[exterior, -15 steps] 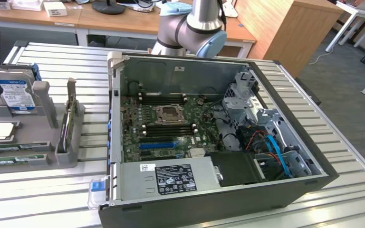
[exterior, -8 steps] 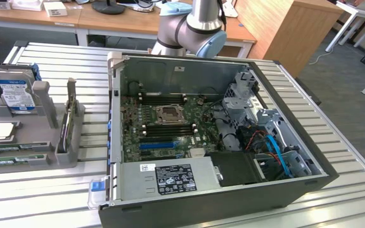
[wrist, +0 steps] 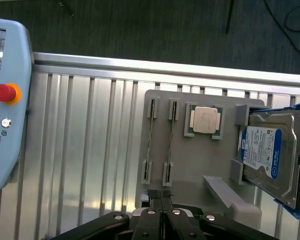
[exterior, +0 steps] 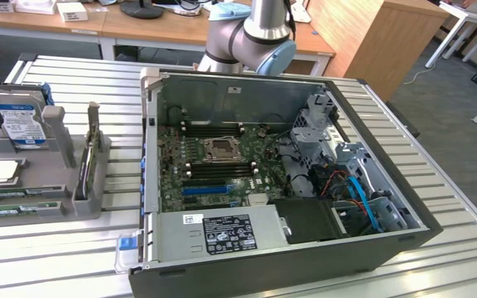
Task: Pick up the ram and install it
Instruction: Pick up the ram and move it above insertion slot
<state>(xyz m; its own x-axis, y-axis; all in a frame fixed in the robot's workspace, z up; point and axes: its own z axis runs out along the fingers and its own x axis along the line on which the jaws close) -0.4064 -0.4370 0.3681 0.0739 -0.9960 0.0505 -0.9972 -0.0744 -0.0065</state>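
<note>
I have the jaws pressed together with nothing between them. The gripper (wrist: 160, 194) hangs over one edge of the grey fixture tray (wrist: 190, 175). The ram (wrist: 151, 141) stands on edge in its slot in that tray, with a second stick (wrist: 170, 142) in the slot just beside it. The closed tips sit off the end of the two sticks, roughly in line with the gap between them. I cannot tell whether they touch the tray.

The same tray carries the square processor chip (wrist: 205, 120) and the hard drive (wrist: 267, 155). It rests on the slatted metal surface (wrist: 90, 150), toward the edge at the exterior view's left. The open computer case (exterior: 288, 186) lies beside it, motherboard (exterior: 213, 167) exposed. A teach pendant (wrist: 5, 100) lies well apart from the tray.
</note>
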